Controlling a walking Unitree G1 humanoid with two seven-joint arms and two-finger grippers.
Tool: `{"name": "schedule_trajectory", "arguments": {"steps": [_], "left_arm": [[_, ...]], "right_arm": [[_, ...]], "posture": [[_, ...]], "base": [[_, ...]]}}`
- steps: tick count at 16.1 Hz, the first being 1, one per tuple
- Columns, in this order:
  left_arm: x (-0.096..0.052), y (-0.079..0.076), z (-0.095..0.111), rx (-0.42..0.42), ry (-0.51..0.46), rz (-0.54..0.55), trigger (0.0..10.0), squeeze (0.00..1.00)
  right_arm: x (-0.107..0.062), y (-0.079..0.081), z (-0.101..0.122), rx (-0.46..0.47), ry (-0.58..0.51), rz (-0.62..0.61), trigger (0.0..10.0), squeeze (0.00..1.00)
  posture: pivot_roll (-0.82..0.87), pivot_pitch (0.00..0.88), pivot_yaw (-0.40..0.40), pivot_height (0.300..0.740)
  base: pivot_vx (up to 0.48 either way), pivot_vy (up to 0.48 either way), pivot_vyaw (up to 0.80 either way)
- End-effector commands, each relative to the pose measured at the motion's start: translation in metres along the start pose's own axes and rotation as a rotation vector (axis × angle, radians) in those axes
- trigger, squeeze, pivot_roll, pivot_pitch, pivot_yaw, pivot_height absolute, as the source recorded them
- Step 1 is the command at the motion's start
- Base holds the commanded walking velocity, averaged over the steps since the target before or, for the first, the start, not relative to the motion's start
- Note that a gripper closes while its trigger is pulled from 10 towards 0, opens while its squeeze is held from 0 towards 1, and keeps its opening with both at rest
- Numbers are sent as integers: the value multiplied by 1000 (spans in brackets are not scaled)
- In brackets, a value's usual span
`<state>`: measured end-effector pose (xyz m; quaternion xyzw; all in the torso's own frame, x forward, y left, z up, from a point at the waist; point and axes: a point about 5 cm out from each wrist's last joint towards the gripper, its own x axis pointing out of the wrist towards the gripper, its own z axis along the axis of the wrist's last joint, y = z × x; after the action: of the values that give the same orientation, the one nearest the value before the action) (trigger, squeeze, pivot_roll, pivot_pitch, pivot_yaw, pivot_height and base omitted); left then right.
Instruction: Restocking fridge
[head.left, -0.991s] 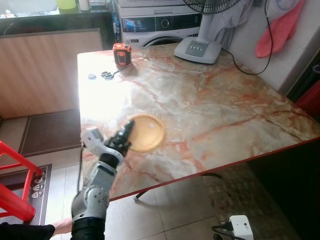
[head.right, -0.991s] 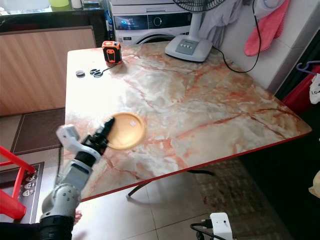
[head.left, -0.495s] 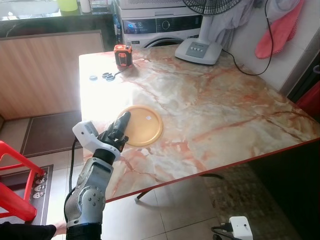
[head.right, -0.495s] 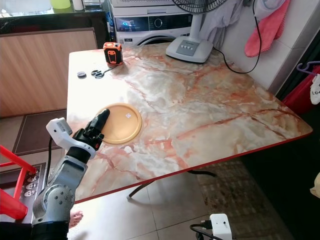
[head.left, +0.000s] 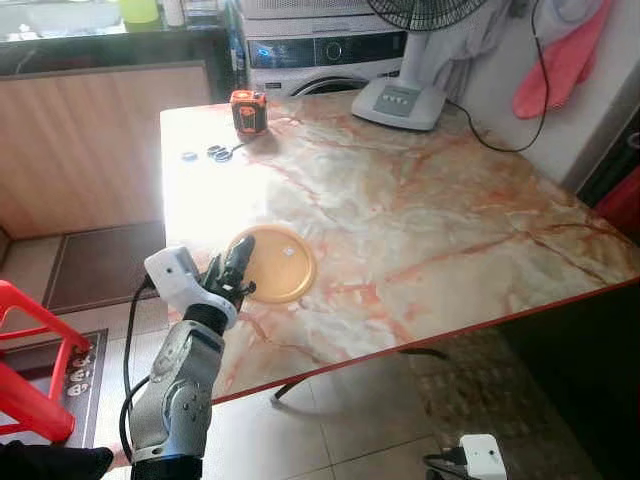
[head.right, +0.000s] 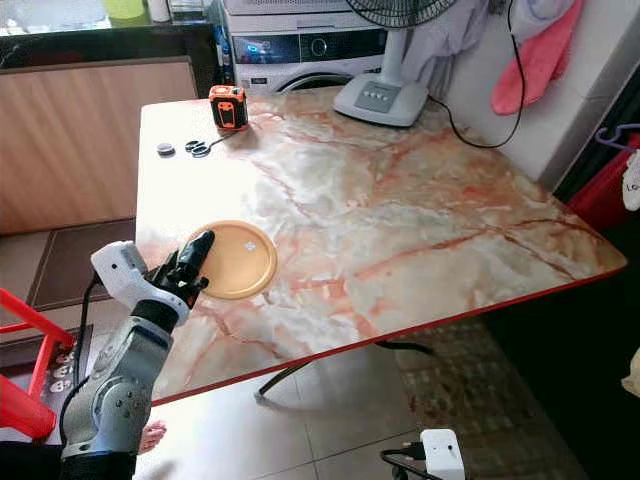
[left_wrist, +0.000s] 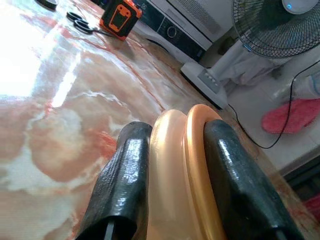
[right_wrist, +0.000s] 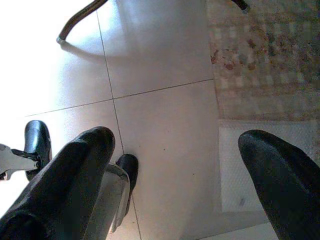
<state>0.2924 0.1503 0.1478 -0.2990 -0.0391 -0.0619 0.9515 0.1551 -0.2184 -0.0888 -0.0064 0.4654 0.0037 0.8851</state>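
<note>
The left gripper (head.left: 238, 262) has drawn the one yellow plate (head.left: 277, 264) back toward the near left corner of the marble table (head.left: 430, 220), its fingers clamped on the plate's rim (clearest in the wrist view). That suggests the plate is being taken off for the fridge. Far along the table sit one orange tape measure (head.left: 246, 109) and one fan base (head.left: 404, 101). The right gripper (right_wrist: 175, 165) hangs over the floor, fingers apart.

Bright daylight — harsh glare washes out the table (head.left: 200, 190) near its left edge; pictures otherwise sharp.
</note>
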Motion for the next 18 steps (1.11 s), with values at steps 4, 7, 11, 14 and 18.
{"name": "schedule_trajectory", "arguments": {"steps": [4,7,11,14,18], "left_arm": [[6,-11,8,17,-43,-30,10000,0],[6,-13,7,20,-43,-28,10000,0],[7,-12,8,27,-47,-22,10000,0],[8,-13,8,32,-45,-26,10000,0],[8,-14,8,34,-44,-31,10000,0]], "right_arm": [[0,-1,1,20,-11,-13,10000,0],[0,-2,2,19,-11,-14,10000,0],[0,-2,2,13,-12,-14,10000,0],[0,-2,2,11,-12,-11,10000,0],[0,-2,3,12,-11,-11,10000,0]], "posture": [[-86,0,-38,740],[-86,9,-40,740],[-83,23,-44,740],[-84,27,-43,740],[-84,28,-43,740]], "base": [[0,0,0],[0,0,0],[0,0,0],[0,0,0],[0,0,0]]}}
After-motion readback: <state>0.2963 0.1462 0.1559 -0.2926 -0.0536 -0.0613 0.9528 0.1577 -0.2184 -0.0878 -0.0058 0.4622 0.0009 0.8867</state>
